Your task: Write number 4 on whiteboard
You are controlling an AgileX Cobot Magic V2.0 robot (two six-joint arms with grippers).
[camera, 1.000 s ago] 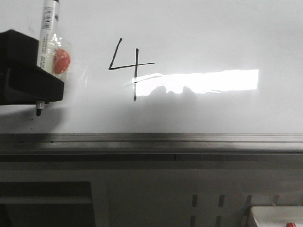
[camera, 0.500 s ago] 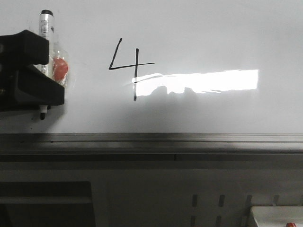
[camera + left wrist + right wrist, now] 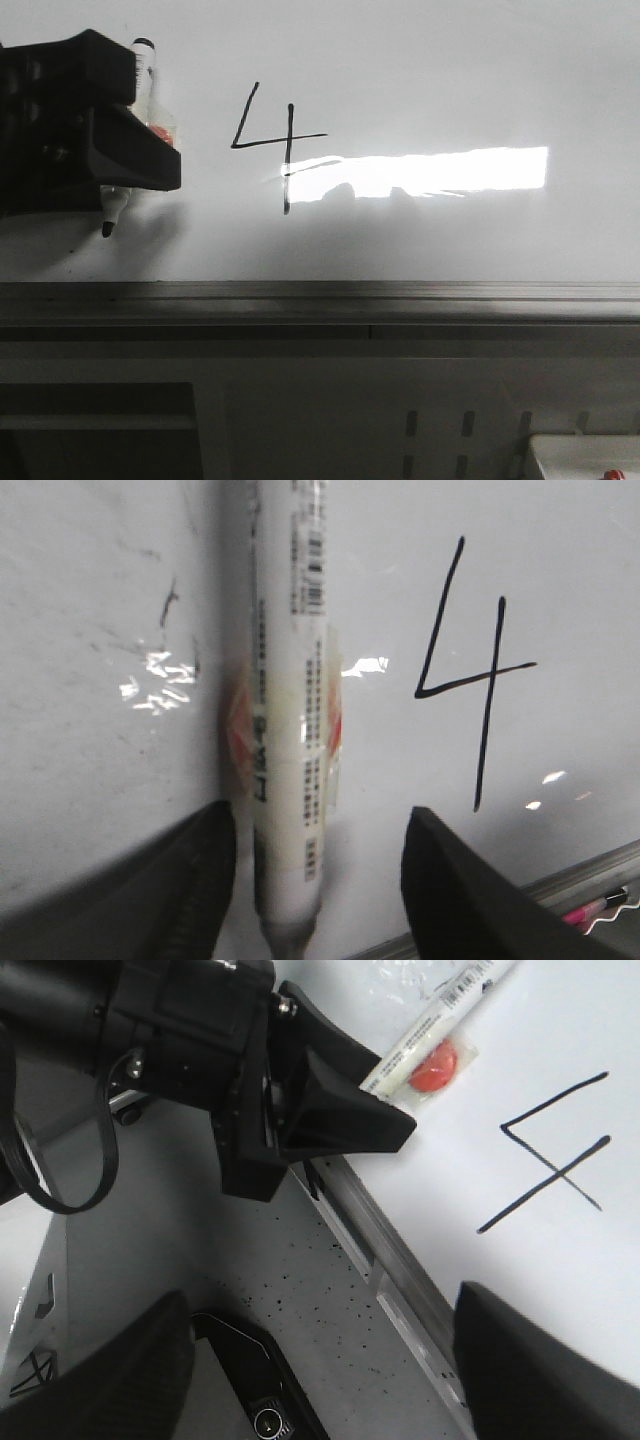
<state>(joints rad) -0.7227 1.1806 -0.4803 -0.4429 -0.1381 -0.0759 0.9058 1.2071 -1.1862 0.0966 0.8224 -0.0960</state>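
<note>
Now number 4 (image 3: 268, 140) upright — stem vertical.

A hand-drawn black number 4 (image 3: 272, 143) is written on the whiteboard (image 3: 450, 70). Small print and a barcode are seen on the marker (image 3: 290, 710) label, too blurred to be read.

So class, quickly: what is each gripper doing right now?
Left gripper: open, with the marker lying loose between its fingers.
Right gripper: open, holding nothing.
</note>
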